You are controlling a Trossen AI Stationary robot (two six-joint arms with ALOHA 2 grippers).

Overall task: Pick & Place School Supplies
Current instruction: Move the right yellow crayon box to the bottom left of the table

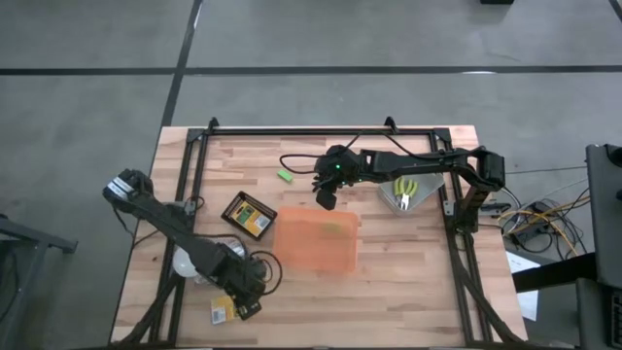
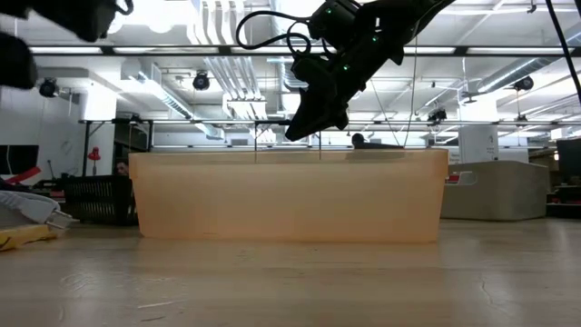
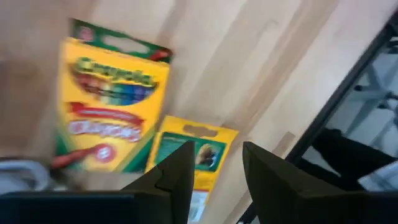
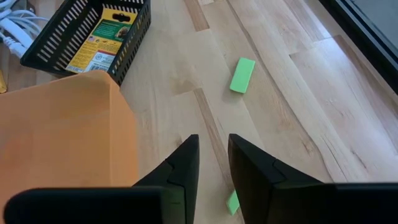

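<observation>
My left gripper (image 3: 214,171) is open low over a small yellow-and-green crayon box (image 3: 194,152) that lies flat near the table's front left (image 1: 223,311). A larger crayon box (image 3: 112,106) lies flat beside it. My right gripper (image 4: 212,155) is slightly open and empty. It hangs above the far edge of the orange tray (image 1: 316,243) and also shows in the low view (image 2: 309,123). One green block (image 4: 242,74) lies flat on the wood ahead of it (image 1: 286,176). A second green block (image 4: 232,203) shows on the table through the gap between the fingers.
A black mesh basket (image 1: 249,216) holding another crayon box (image 4: 102,40) stands left of the tray. Yellow-handled pliers (image 1: 404,192) lie at the right. A white bulb with cord (image 1: 185,262) lies by my left arm. A black frame rail (image 1: 321,129) borders the far edge.
</observation>
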